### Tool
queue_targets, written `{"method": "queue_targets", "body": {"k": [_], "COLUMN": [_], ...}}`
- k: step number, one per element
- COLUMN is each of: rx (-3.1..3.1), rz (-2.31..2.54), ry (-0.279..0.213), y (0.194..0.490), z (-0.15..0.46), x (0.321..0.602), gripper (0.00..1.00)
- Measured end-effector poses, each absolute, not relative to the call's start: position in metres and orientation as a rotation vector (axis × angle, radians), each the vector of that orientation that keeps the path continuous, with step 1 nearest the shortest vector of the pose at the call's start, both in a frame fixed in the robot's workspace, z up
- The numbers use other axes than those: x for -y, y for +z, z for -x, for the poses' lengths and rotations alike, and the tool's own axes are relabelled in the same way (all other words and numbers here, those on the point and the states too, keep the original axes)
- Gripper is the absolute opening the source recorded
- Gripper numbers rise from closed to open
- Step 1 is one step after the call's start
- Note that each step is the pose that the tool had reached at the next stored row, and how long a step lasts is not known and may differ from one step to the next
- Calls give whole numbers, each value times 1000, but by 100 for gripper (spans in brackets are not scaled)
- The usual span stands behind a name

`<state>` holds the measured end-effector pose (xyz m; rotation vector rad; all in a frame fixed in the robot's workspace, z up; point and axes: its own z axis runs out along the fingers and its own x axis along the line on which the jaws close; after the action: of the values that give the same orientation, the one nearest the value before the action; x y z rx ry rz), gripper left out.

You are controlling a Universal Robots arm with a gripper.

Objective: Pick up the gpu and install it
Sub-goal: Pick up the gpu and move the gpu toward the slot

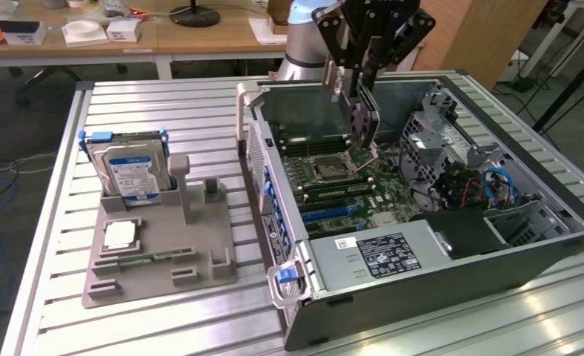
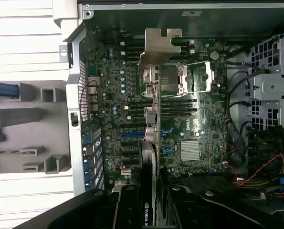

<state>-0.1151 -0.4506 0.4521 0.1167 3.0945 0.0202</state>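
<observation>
- your one end effector [image 1: 359,78] grips the one gpu [image 1: 363,115], upper centre of the exterior view.
- it hangs upright over the one open case [image 1: 421,297], between its walls.
- one hard drive [image 1: 129,170] stands well apart at the exterior view's left.

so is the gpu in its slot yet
Out: the gpu hangs on edge in the shut gripper above the motherboard, not seated in any slot.

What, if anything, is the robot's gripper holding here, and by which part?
The gpu, clamped across its flat faces near its upper edge by the gripper's jaws; its silver bracket is free, above the open case.
</observation>
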Motion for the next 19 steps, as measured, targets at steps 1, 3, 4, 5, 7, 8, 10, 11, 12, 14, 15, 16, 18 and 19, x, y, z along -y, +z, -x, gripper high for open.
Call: {"method": "queue_targets", "body": {"k": [1, 3, 4, 5, 7, 8, 10, 11, 12, 14, 15, 16, 18, 19], "rx": [-3095, -3094, -3094, -3095, -3095, -3095, -3095, -3095, -3095, -3095, -3095, -3095, -3095, -3095], "rz": [-117, -116, -116, -116, -116, -116, -115, -115, -115, -114, -114, -114, -114, -113], "ry": [20, 20, 20, 20, 20, 20, 20, 20, 20, 20, 20, 20, 20, 20], "y": [452, 452, 452, 452, 452, 452, 452, 452, 452, 452, 452, 452, 452, 452], "z": [114, 112, 111, 110, 107, 106, 103, 101, 99, 96, 94, 93, 90, 89], "x": [451, 451, 451, 451, 451, 451, 451, 451, 451, 451, 451, 451, 451, 451], "gripper": [26, 26, 26, 26, 26, 26, 26, 26, 26, 26, 26, 26, 26, 26]}}
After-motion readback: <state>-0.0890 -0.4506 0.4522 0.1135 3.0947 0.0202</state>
